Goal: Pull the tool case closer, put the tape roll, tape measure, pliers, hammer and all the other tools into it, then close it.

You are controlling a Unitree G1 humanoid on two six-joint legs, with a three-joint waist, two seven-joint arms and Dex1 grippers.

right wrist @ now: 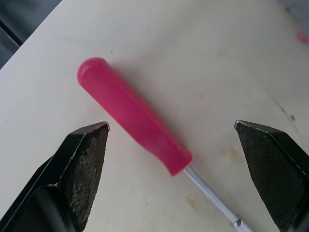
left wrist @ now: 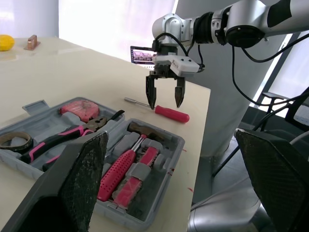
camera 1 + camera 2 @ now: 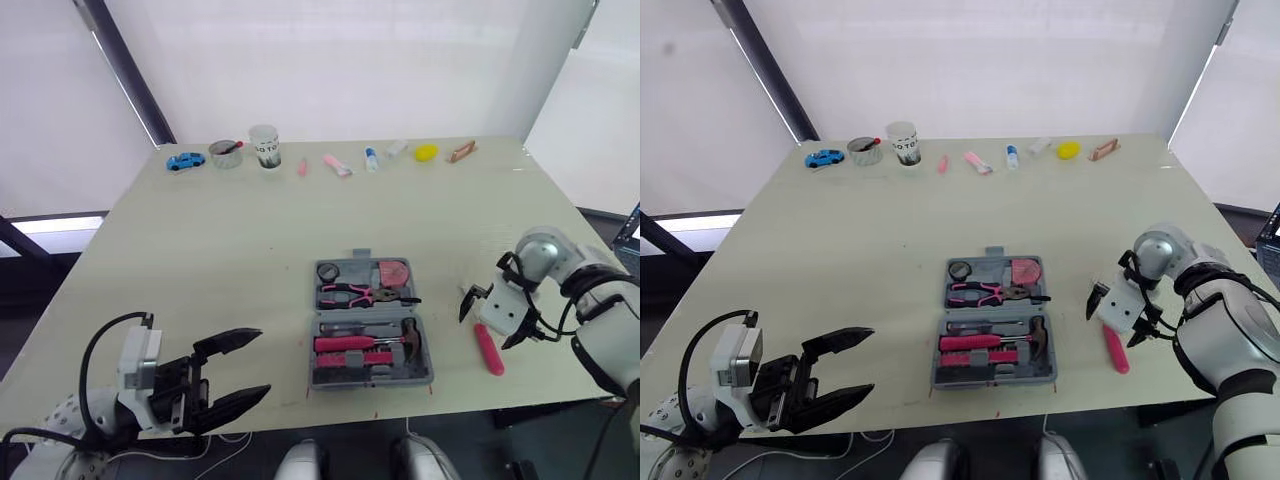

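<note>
1. Straddling a pink-handled screwdriver [image 1: 137, 123], the fingers of the right gripper [image 3: 1113, 328] are spread wide and point down at the worktop [image 3: 250, 250]. They hold nothing. The handle lies between them, clear of both, and its metal shaft runs out past the fingertips.
2. The screwdriver lies flat near the worktop's right edge, close to the near edge. It sits just beside the open tool case [image 3: 370, 381] on its right side, apart from it.
3. The left gripper [image 3: 262, 362] is at the near edge toward the near-left corner. Its two black fingers are wide apart and empty, and they point across toward the case, well short of it.
4. The grey tool case lies open and flat near the middle of the near edge, its two halves side by side.
5. The far half holds the tape roll [image 3: 328, 271] at its left end and the pink tape measure [image 3: 392, 272] at its right end. The pliers [image 3: 350, 294], with pink-and-black grips, lie across below them.
6. The near half holds the hammer [image 3: 405, 340], its pink handle pointing toward the left edge. A second pink-handled tool [image 3: 345, 357] sits just beside it, nearer the near edge.
7. Along the far edge stands a row of small things, well apart from the case. It includes a blue toy car [image 3: 185, 160], a small bowl [image 3: 226, 153], a printed cup [image 3: 264, 146], a small bottle [image 3: 371, 158] and a yellow object [image 3: 427, 152].
</note>
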